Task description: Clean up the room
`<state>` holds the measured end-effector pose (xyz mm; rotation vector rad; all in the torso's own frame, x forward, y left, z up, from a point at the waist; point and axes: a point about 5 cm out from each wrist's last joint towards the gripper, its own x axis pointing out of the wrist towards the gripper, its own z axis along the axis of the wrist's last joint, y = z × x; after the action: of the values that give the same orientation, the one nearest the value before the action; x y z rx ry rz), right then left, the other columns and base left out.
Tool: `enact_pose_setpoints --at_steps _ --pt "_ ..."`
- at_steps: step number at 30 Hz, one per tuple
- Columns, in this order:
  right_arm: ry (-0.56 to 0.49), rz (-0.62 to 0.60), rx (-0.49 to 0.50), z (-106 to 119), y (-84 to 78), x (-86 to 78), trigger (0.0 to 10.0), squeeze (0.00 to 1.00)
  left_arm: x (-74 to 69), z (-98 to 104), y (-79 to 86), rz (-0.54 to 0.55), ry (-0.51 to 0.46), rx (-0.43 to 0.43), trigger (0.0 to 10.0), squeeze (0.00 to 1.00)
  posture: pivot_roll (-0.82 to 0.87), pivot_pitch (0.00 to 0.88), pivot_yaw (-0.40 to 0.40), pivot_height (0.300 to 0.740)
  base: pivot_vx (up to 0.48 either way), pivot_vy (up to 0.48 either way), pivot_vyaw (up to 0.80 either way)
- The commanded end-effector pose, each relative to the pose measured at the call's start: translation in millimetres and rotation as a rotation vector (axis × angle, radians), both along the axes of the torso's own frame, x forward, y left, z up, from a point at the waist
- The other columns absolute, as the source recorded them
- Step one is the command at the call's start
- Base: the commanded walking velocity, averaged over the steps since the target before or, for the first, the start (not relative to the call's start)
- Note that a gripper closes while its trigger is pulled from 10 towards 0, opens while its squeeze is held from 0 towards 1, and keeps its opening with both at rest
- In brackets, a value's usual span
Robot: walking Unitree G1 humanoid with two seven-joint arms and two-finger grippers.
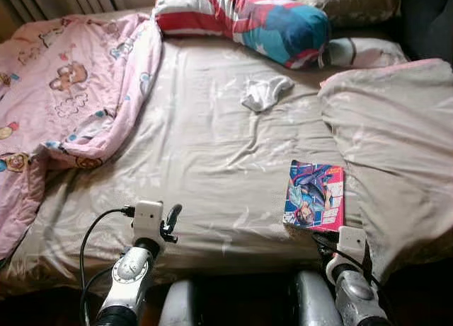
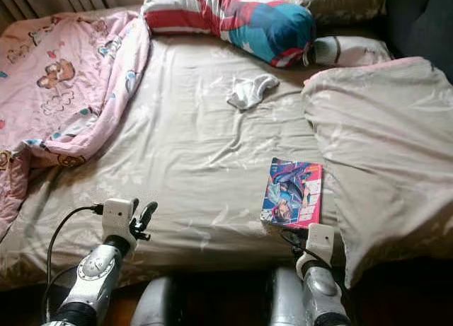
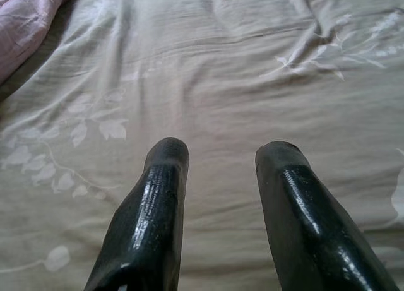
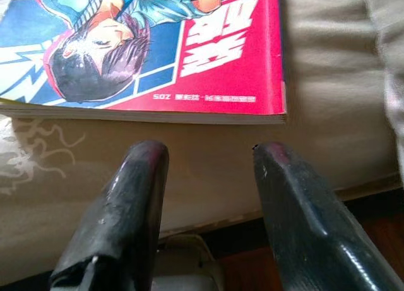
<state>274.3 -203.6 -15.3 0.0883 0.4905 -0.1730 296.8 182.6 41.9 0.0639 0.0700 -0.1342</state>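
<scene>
Bed: beige sheet (image 1: 205, 149) with a faint leaf print covers most of the mattress, wrinkled, lit from the head end.
Pink blanket: cartoon-bear print blanket (image 1: 64, 92) bunched along the bed's left edge, spilling over the left side.
Beige duvet: folded-back duvet (image 1: 396, 149) heaped on the right side of the bed, hanging over the near right corner.
Pillows: long red/white/blue striped bolster (image 1: 241, 18) across the head end; a tan pillow (image 1: 347, 2) behind it and a paler one (image 1: 364, 51) just beside its right end.
White cloth: small crumpled white garment (image 1: 263, 92) on the sheet, near the bolster, toward the head end and middle of the bed.
Comic book: flat on the sheet by the near edge (image 1: 314, 196), cover up, right side just short of the duvet fold. Cover shows an illustrated figure, blue and red panels.
Right gripper: at the near edge of the bed (image 4: 211, 155), fingers spread, nothing between them, tips just short of the book's near edge, apart from it.
Left gripper: over the sheet near the near edge (image 3: 221, 155), left of centre, fingers parted and empty, well apart from the book and the blanket.
Left arm cable: black cable (image 1: 92, 230) loops from the wrist housing down off the near edge.
</scene>
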Motion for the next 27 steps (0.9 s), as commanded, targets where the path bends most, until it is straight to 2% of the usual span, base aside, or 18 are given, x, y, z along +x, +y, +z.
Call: enact_pose_setpoints --at_steps 1,7,20,27 --pt "0.036 0.010 0.009 -6 4.4 -5.1 10.0 0.00 -7.3 -9 4.6 -0.001 0.046 0.014 10.0 0.00 0.04 0.243 0.127 0.607 0.000 0.000 0.00" --pt "0.047 0.016 0.007 -6 5.9 -3.4 10.0 0.00 -12.0 -7 7.6 -0.018 0.044 0.037 10.0 0.00 0.07 0.255 0.142 0.607 0.000 0.000 0.00" --pt "0.043 -0.010 -0.004 -2 -2.5 -0.9 10.0 0.00 -20.4 -10 13.1 -0.024 0.068 0.057 10.0 0.00 0.08 0.257 0.156 0.607 0.000 0.000 0.00" --pt "0.023 -0.044 -0.021 3 -16.6 1.4 10.0 0.00 -21.6 -11 9.9 -0.036 0.077 0.060 10.0 0.00 0.07 0.255 0.160 0.607 0.000 0.000 0.00"
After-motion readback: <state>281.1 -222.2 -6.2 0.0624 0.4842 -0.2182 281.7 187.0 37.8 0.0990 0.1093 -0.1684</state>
